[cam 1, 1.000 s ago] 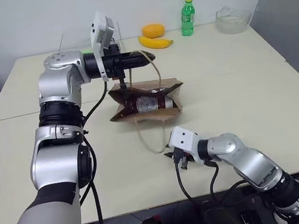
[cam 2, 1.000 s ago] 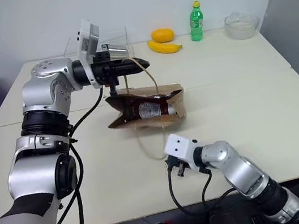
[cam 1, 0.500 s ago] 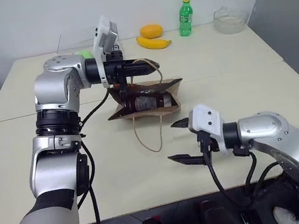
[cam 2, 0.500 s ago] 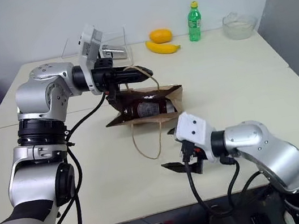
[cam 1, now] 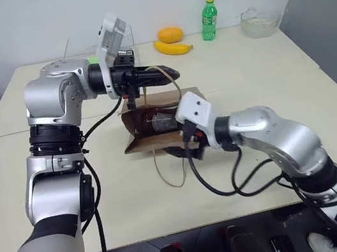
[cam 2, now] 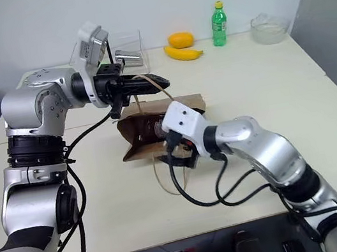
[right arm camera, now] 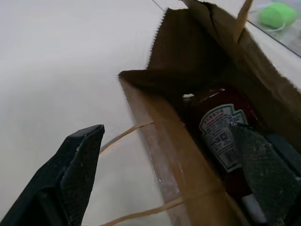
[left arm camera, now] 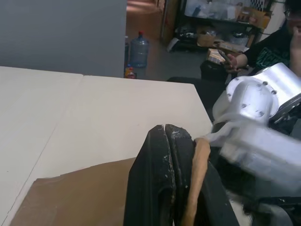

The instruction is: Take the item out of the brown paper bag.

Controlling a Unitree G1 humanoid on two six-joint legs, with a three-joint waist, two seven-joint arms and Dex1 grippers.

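Inside crinkled kraft bag [cam 1: 134, 124]: glossy red btl [right arm camera: 220, 141].

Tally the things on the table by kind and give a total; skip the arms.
Bottles: 2, the ketchup bottle and the green bottle
Fruit: 2, the banana and the orange fruit
Paper bags: 1, the bag
Clear containers: 2, the bowl and the box
Other items: 2, the green item and the silver cylinder
Total: 9

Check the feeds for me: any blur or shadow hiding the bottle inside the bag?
Right wrist view: the ketchup bottle sits in the shaded interior of the paper bag, label still legible. Left wrist view: the right arm's housing is blurred. Head views: even light, soft shadows, bag mouth dark.
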